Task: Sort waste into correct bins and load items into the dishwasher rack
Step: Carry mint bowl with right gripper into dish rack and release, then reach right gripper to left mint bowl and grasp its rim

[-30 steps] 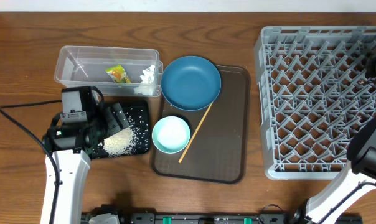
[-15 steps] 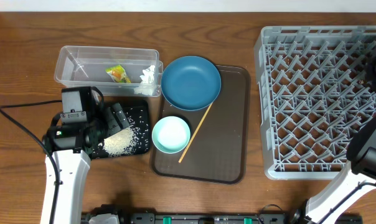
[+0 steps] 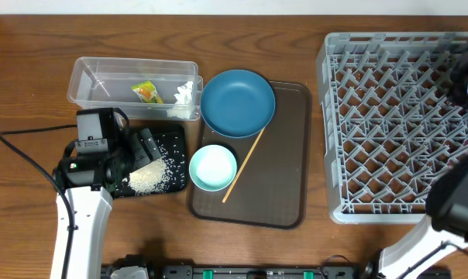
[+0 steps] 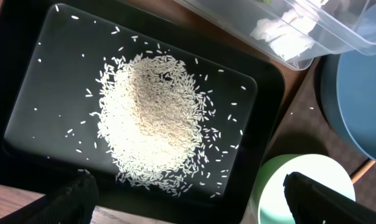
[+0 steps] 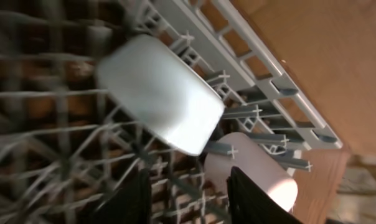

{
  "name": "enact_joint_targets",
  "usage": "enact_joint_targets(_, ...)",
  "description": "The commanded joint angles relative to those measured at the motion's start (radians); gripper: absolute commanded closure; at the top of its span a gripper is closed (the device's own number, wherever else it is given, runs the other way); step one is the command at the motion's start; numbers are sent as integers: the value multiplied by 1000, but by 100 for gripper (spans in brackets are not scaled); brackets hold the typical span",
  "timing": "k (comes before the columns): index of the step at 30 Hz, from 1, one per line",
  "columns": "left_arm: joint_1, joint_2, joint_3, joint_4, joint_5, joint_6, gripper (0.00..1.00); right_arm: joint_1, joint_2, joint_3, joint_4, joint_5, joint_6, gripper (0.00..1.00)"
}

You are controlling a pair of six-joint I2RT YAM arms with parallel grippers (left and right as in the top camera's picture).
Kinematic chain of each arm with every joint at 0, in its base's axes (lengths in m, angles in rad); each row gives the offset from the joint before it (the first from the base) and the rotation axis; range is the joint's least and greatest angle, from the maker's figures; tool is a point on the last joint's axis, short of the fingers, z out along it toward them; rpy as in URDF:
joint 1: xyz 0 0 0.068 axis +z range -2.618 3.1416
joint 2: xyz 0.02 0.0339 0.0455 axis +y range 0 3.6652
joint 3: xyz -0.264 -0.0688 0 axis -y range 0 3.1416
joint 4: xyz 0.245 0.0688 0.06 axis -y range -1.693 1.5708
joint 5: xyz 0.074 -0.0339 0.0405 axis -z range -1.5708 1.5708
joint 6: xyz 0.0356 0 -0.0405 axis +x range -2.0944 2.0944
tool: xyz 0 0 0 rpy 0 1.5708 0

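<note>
Brown wooden desk (image 3: 32,46) with four things standing on it

At the left, the clear tub (image 3: 133,63) stands toward the far edge and the black tray (image 3: 184,159) just in front of it, nearly touching. The brown serving tray (image 3: 277,170) lies in the middle, just beside both. The dishwasher rack (image 3: 397,124) fills the right side, near the serving tray but apart from it.

Left arm (image 3: 83,213), 7 o'clock overhead: white tube link, black joint housings, boxy black wrist block, small green light. Black cable (image 3: 21,143) trails off at 9 o'clock.
Left gripper (image 4: 197,199): fingertips (image 4: 73,199) matte black, blunt.
Right arm (image 3: 420,244), 4 o'clock: white link, black joint.
Right gripper (image 5: 194,196): fingers (image 5: 138,196) dark and blurred, possibly black.
</note>
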Motion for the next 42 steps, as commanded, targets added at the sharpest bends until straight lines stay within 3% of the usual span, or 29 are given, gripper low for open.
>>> enact_joint_targets(1, 4, 2, 9, -3, -12, -1, 2, 22, -90, 3, -12, -217, -38, 58)
enact_joint_targets(6, 4, 2, 9, -3, -12, -1, 2, 69, -150, 3, -55, -614, -91, 54)
enact_joint_targets(11, 4, 2, 9, -3, -12, -1, 2, 203, -154, 2, -143, -792, -121, 52)
enact_joint_targets(19, 4, 2, 9, -3, -12, -1, 2, 510, -152, 2, -217, -803, -126, 49)
enact_joint_targets(27, 4, 2, 9, -3, -12, -1, 2, 793, -151, -30, -181, -774, -85, 44)
enact_joint_targets(32, 4, 2, 9, -3, -12, -1, 2, 923, -151, -128, -78, -769, 19, 39)
enact_joint_targets(42, 4, 2, 9, -3, -12, -1, 2, 1110, -151, -372, 222, -716, 100, 48)
